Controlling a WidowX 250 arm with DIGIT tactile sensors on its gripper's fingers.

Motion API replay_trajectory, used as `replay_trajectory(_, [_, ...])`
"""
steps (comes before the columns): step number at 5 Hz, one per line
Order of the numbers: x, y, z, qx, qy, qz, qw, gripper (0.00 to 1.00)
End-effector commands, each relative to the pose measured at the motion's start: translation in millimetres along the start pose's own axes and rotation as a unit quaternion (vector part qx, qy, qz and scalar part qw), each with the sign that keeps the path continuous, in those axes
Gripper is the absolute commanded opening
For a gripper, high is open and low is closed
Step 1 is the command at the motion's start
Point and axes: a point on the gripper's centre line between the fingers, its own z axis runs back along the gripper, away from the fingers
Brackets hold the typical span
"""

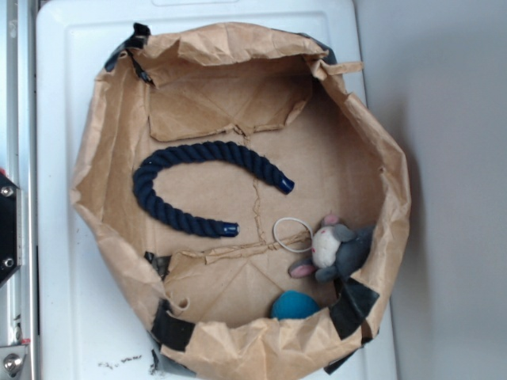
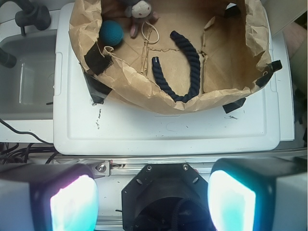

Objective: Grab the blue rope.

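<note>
The blue rope (image 1: pixel 194 182) is a thick dark navy twisted rope bent in a U, lying flat on the floor of a crumpled brown paper bin (image 1: pixel 95 170). Its two shiny blue capped ends point right in the exterior view. In the wrist view the blue rope (image 2: pixel 185 72) lies near the bin's front wall. My gripper (image 2: pixel 151 199) is open, high above the base, well short of the bin, with nothing between its two glowing pads (image 2: pixel 74 204). The gripper does not show in the exterior view.
A grey plush rabbit (image 1: pixel 339 249), a white rubber ring (image 1: pixel 291 234) and a teal ball (image 1: pixel 295 305) lie in the bin's lower right part. The bin stands on a white lid (image 2: pixel 163 130). A metal rail (image 2: pixel 192 161) and black mount (image 2: pixel 166 192) sit below the gripper.
</note>
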Motion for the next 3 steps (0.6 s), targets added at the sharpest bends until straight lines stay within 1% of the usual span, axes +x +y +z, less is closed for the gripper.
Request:
replay_trajectory(1, [87.7,-2.3,-16.6,-0.006,-0.022,0.003,1.0,1.0])
replay_trajectory(2, [123.0,8.6,-34.1,-0.005,-0.035,0.003,0.999,1.0])
replay_trajectory(3, [145.9,23.8,-50.6,-0.105,-0.052,-0.041,0.992,1.0])
